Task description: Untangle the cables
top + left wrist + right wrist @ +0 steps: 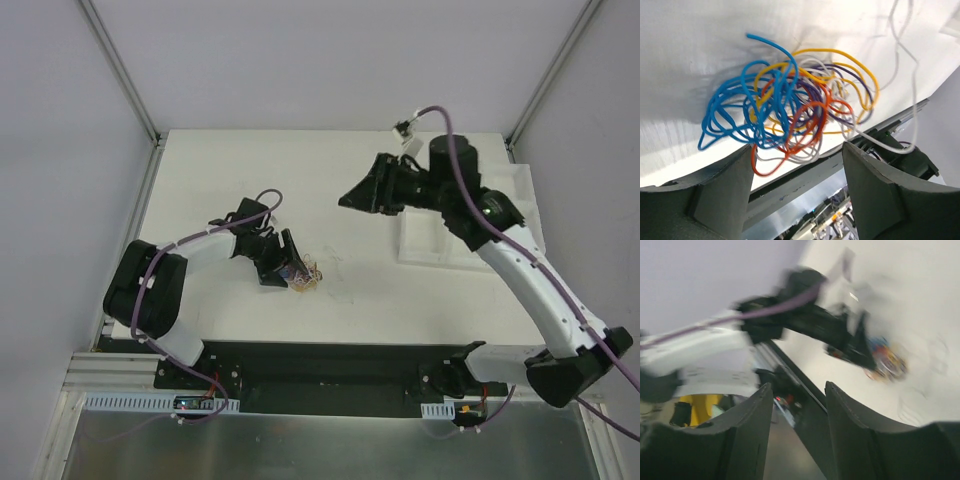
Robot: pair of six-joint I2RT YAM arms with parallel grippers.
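Observation:
The cables (790, 107) are a curly bundle of thin blue, yellow, orange-red, purple and white wires lying on the white table. In the top view the bundle (306, 277) sits left of centre, near the front edge. My left gripper (287, 262) is open at the bundle's left side, low over the table. In the left wrist view its fingers (725, 195) stand wide apart with the bundle just beyond them and a few of its loops between them. My right gripper (352, 196) is open and empty, held high over the table's middle, well away from the bundle. The blurred right wrist view shows the bundle (886, 360) far off.
A white tray (440, 235) lies on the table at the right, under the right arm. The table's front edge and a black rail (330, 355) run just in front of the bundle. Grey walls close in the table on both sides.

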